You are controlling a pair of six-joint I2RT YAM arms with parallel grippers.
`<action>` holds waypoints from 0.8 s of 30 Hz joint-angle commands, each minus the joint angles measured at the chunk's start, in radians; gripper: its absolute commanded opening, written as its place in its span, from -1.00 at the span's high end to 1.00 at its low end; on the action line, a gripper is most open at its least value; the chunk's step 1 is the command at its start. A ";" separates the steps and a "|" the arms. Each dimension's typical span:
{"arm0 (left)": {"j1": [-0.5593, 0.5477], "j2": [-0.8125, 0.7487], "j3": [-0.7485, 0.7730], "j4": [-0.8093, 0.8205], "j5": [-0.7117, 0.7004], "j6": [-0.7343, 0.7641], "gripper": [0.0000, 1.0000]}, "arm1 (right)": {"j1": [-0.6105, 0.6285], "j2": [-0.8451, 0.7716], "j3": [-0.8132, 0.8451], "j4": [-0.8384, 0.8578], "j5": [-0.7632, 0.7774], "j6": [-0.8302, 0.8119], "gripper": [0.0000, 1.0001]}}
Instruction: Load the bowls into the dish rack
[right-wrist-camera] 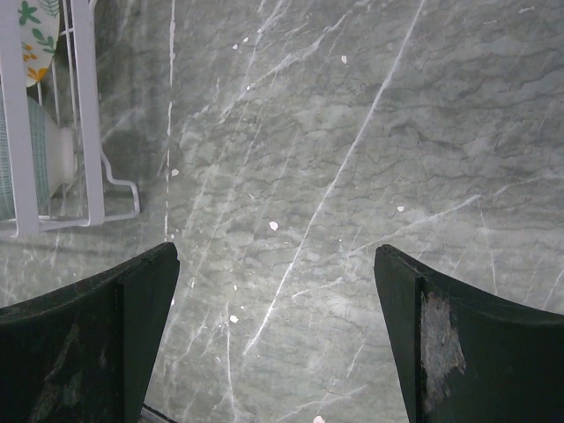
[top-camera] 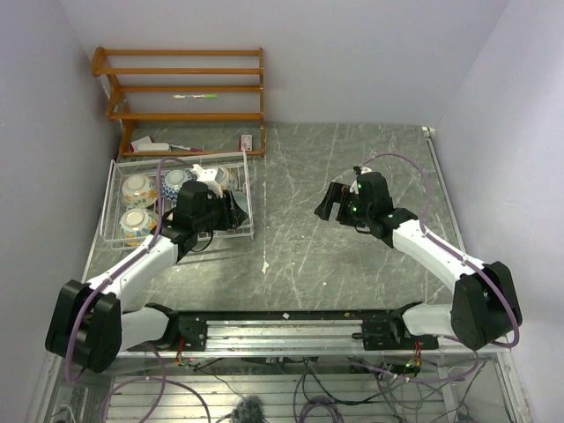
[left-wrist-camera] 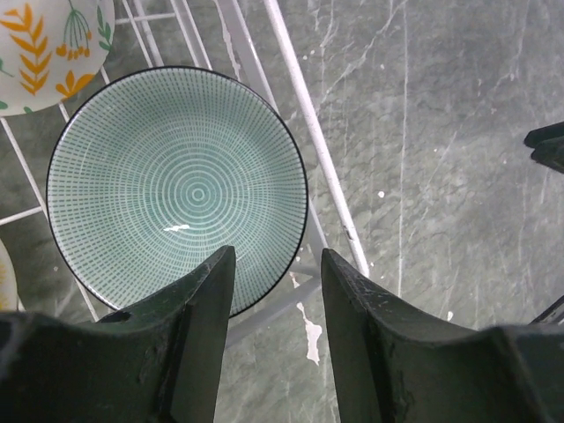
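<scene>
The white wire dish rack [top-camera: 244, 201] stands at the left of the table. Several floral bowls lie in it, among them a yellow one [top-camera: 138, 188] and a blue one [top-camera: 176, 181]. In the left wrist view the pale teal bowl [left-wrist-camera: 176, 167] lies in the rack by its corner wire [left-wrist-camera: 300, 115], with a floral bowl [left-wrist-camera: 44, 44] beyond it. My left gripper [left-wrist-camera: 278, 260] is open and empty, hovering over the teal bowl's near rim; it also shows in the top view [top-camera: 236, 211]. My right gripper [right-wrist-camera: 275, 251] is open and empty over bare table [top-camera: 328, 203].
A brown wooden shelf unit [top-camera: 181, 88] stands against the back wall behind the rack, with a pen and small items on it. The rack's corner [right-wrist-camera: 84, 132] shows left of my right gripper. Walls close in on both sides. A small white patch of the marble pattern shows mid-table.
</scene>
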State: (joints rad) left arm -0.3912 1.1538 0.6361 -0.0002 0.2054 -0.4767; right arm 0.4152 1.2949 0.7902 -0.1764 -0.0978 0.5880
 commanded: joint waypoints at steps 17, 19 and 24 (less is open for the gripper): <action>-0.047 0.111 0.053 0.079 -0.037 0.080 0.54 | -0.010 0.012 -0.020 0.032 0.005 -0.006 -0.87; -0.048 0.090 0.054 0.070 -0.045 0.073 0.82 | -0.009 0.012 -0.020 0.031 0.005 -0.007 -0.87; -0.048 0.018 0.058 0.044 -0.085 0.038 0.85 | -0.012 0.011 -0.022 0.031 0.002 -0.004 -0.87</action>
State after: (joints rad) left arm -0.4320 1.2259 0.6769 0.0441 0.1684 -0.4164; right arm 0.4095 1.3033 0.7765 -0.1654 -0.0975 0.5877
